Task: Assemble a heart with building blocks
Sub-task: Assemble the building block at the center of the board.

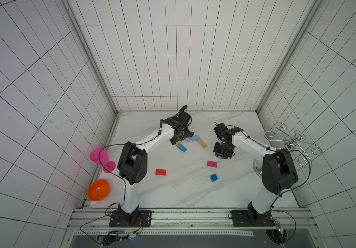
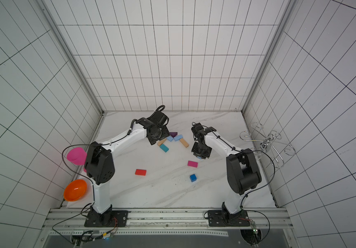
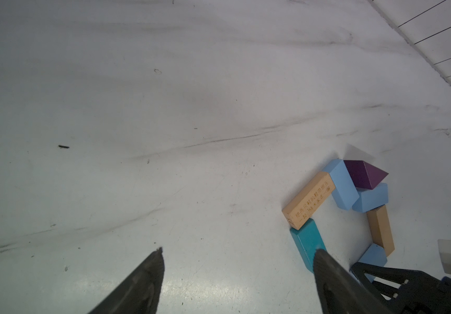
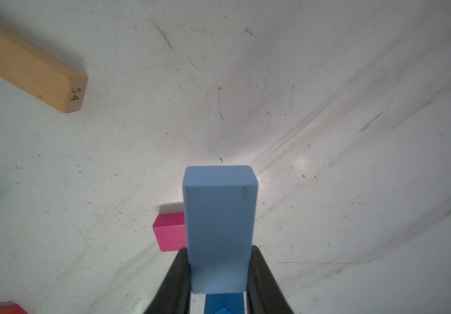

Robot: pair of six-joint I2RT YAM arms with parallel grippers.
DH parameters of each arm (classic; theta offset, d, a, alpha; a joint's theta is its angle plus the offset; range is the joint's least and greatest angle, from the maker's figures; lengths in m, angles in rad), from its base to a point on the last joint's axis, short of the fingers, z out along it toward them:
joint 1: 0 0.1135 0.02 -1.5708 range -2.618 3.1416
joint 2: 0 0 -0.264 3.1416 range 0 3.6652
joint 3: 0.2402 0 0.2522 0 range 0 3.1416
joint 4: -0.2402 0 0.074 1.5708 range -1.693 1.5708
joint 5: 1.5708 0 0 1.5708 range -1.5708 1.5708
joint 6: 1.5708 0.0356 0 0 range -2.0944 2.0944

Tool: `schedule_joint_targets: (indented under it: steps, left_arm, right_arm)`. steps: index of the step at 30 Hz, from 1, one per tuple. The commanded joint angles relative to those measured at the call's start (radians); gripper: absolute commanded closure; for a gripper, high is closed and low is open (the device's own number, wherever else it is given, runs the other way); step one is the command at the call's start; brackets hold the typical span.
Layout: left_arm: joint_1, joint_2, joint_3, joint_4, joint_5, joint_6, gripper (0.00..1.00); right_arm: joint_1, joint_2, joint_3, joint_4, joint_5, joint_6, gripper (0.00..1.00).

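As it is not yet needed, red block (image 1: 160, 172): lies flat and alone toward the near left of the bench (image 1: 172, 193), with its long axis along the front edge.
Left pincer (image 3: 239, 250): the jaws are wide apart with nothing between them. It hangs at the heart's left flank, one finger (image 3: 327, 274) over the teal block's near end. That block sits free on the bench, so its placing looks finished.
Heart (image 1: 194, 138): an arc of six blocks at the far middle of the bench. The notch faces the far edge, and the mouth opens toward the front edge, where the point belongs.
Teal block (image 3: 307, 244): the last piece of the left flank. Its long axis slants inward to the near right, starting the taper.
Left tan block (image 3: 310, 202): its end touches the teal, and its long axis slants out to the near left to form the lobe.
Left light blue block (image 3: 341, 185), right light blue block (image 3: 371, 197): their near ends meet in a V.
Purple triangle (image 3: 363, 174): nested in the V's far opening as the notch.
Right tan block (image 3: 381, 228): runs out toward the near right, and its near end is unjoined.
Right pincer (image 4: 219, 248): clamped on one end of the held light blue block (image 4: 219, 206). The block's long axis lies crosswise to the fingers, roughly level with the bench, close by the right tan's near end. It is probably meant to mirror the teal. I cannot tell whether it touches the bench.
Magenta block (image 1: 212, 164): flat, near right of centre, lengthwise along the front edge and unused.
Blue cube (image 1: 214, 177): just nearer the front edge, apart from the rest. It has no long axis and looks reserved for the point.
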Motion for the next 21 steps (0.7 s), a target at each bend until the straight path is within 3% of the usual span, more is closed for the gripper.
schedule_joint_targets:
  steps: [1,9,21]
  left_arm:
    - [0.078,-0.106,-0.183,0.213,0.004,0.145,0.16]
    - [0.237,-0.235,-0.403,0.293,0.132,0.263,0.15]
    - [0.273,-0.280,-0.455,0.309,0.129,0.307,0.15]
  right_arm:
    - [0.061,0.006,0.066,-0.058,0.093,0.212,1.00]
    - [0.125,0.151,0.151,0.010,0.028,0.412,1.00]
    - [0.174,0.311,0.304,-0.018,0.039,0.447,1.00]
